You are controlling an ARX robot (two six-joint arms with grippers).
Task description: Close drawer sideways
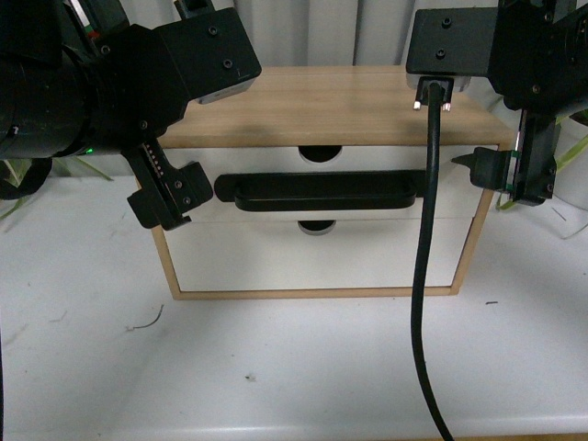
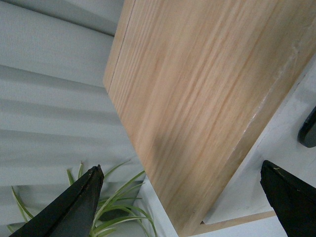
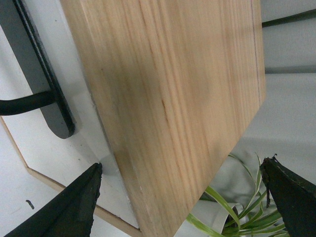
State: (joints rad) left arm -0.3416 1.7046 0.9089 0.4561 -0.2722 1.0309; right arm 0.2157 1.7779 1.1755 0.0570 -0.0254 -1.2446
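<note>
Drawer point(image 1: 386, 163) with black handle point(image 1: 317, 191) in upper slot of wooden cabinet point(image 1: 322, 106) on white counter point(image 1: 276, 367), left gripper point(image 2: 180, 168) beside cabinet's left side, right gripper point(image 3: 181, 165) beside its right, both jaws apart.

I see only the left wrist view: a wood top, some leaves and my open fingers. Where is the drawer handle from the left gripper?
Observer: In the front view, the handle lies across the drawer front, just right of the left gripper.
Operator: Is the drawer shut?
Observer: Its front looks about flush with the cabinet frame; I cannot be sure.
Operator: And the right gripper?
Observer: The right gripper is open, at the cabinet's right front corner, near a plant.
</note>
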